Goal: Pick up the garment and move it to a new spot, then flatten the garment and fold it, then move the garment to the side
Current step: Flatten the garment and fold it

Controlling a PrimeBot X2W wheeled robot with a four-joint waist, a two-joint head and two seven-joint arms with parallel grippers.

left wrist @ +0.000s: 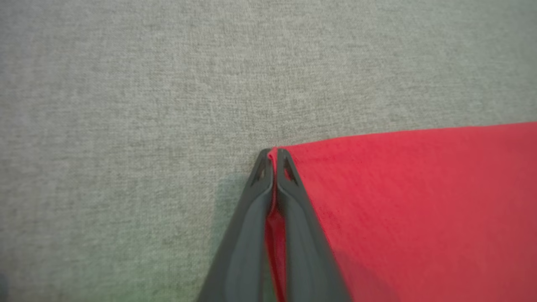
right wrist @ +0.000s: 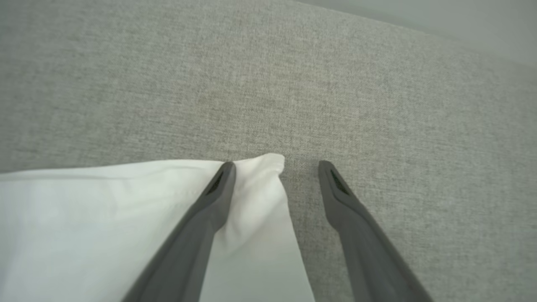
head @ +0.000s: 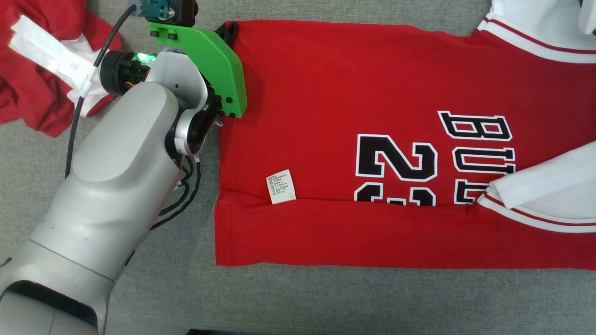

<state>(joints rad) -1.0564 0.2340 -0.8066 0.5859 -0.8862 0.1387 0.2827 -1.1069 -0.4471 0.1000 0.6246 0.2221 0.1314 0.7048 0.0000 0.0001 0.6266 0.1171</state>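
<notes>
The garment [head: 326,93] is a red jersey with white sleeves and black lettering, spread flat on the grey cloth surface, its near edge folded over. My left gripper [head: 230,28] is at the garment's far left corner. In the left wrist view, the left gripper [left wrist: 273,153] is shut on that corner, with red cloth [left wrist: 419,201] pinched between the fingers. In the right wrist view, my right gripper [right wrist: 275,164] stands open over the corner of a white sleeve [right wrist: 105,218]. One finger lies over the sleeve and the other over bare surface.
Another red and white garment [head: 32,93] lies crumpled at the far left, behind my left arm [head: 116,186]. The grey cloth surface [head: 326,302] extends in front of the jersey. A white care label [head: 281,186] sticks up near the fold.
</notes>
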